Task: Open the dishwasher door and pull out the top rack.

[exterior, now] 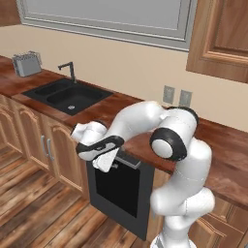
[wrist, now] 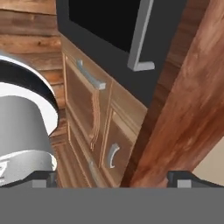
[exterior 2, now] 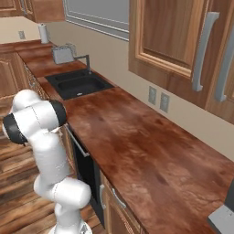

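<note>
The dishwasher door [exterior: 118, 189] is a black panel under the counter, standing shut and upright, so the top rack is hidden behind it. Its long grey bar handle [exterior: 130, 160] runs along the top edge. My gripper [exterior: 107, 162] hovers at the left end of that handle, just in front of the door's upper left corner. In the hand view the door [wrist: 103, 17] and handle [wrist: 141, 37] lie at the top, rolled sideways. The gripper [wrist: 113, 178] is open, its fingertips [wrist: 43, 177] wide apart with nothing between them. From the right base view the door [exterior 2: 87, 169] appears edge-on.
The wooden countertop [exterior: 227, 145] overhangs the dishwasher. A black sink [exterior: 68, 94] with a faucet and a toaster [exterior: 26, 64] sit to the left. Brown cabinet doors [exterior: 53, 150] with short handles flank the dishwasher. The wooden floor [exterior: 43, 213] in front is open.
</note>
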{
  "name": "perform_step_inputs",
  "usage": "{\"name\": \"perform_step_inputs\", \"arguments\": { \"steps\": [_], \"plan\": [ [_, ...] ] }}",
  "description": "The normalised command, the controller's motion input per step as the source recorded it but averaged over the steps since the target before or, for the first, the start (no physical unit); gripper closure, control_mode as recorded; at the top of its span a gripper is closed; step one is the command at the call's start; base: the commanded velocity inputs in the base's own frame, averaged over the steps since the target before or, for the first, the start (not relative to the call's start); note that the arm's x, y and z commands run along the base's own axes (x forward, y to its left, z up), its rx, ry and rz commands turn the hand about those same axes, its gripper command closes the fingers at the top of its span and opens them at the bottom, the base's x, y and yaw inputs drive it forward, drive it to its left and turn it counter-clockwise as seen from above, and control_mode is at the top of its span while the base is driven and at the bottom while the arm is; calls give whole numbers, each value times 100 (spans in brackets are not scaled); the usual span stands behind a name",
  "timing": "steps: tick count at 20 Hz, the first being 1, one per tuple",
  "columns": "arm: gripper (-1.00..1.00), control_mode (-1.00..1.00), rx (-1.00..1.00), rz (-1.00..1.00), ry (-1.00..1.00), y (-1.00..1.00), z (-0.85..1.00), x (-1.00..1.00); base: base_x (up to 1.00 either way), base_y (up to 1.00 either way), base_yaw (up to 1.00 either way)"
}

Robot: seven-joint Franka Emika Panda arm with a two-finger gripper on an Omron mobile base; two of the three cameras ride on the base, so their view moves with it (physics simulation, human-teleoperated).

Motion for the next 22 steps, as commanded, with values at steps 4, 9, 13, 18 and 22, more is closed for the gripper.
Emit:
{"name": "perform_step_inputs", "arguments": {
  "steps": [4,9,13,18,22],
  "plan": [
    [-100,-100,-25,4,14,4,-87,65,0,0,0],
    [-100,-100,-33,12,0,12,-84,79,0,0,0],
    [-100,-100,-31,6,-3,7,-54,68,0,0,0],
    [-100,-100,-14,0,-1,0,-33,74,0,0,0],
    [-100,-100,-11,0,-1,0,-38,55,0,0,0]
  ]
}}
